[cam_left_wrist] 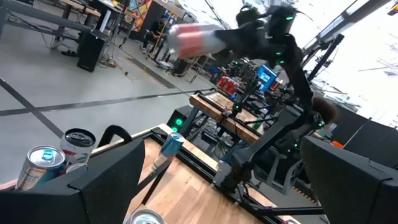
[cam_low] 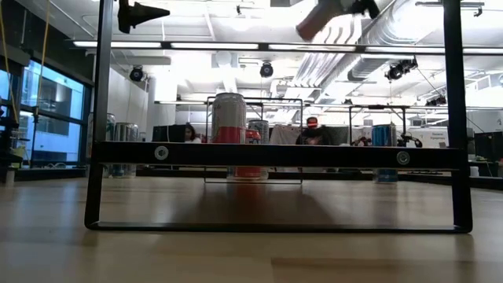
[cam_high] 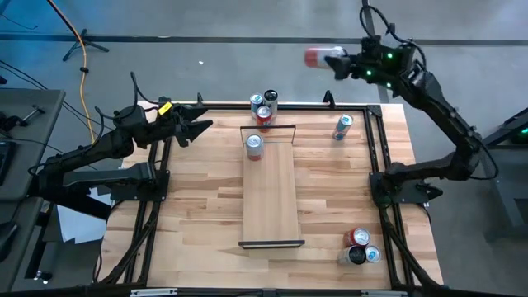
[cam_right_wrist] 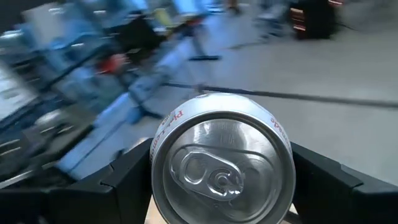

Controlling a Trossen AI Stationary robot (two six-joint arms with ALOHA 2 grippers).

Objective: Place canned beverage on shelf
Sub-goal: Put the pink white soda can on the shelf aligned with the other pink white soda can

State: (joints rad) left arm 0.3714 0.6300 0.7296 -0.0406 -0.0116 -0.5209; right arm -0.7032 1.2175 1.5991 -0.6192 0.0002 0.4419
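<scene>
Aluminium shows between the right gripper's (cam_right_wrist: 221, 186) dark fingers (cam_right_wrist: 124, 180): they are clamped on the sides of a red-and-silver beverage can (cam_right_wrist: 222, 163), its pull-tab top facing the wrist camera. In the high view this held can (cam_high: 320, 57) is raised, lying roughly sideways, past the far edge of the butcher-block desk (cam_high: 198, 198) and well apart from the long pale wooden shelf (cam_high: 270, 194) with black end rails.

The step in hand is judged to be the carry toward the shelf. To do it well:

- Maintain the grip; a smooth round can may slip if the fingers relax.
- Turn the can upright before descent.
- Aim for bare plank nearer the camera side, clear of the silver-topped red can (cam_high: 254, 146) already standing at the shelf's far end.
- Pass above the cluster of cans (cam_high: 264, 106) at the far desk edge and the blue can (cam_high: 342, 126) beside it.
- Release only once the base rests flat.

The left gripper (cam_high: 198, 128) waits above the desk's far left corner, fingers spread and holding nothing.
</scene>
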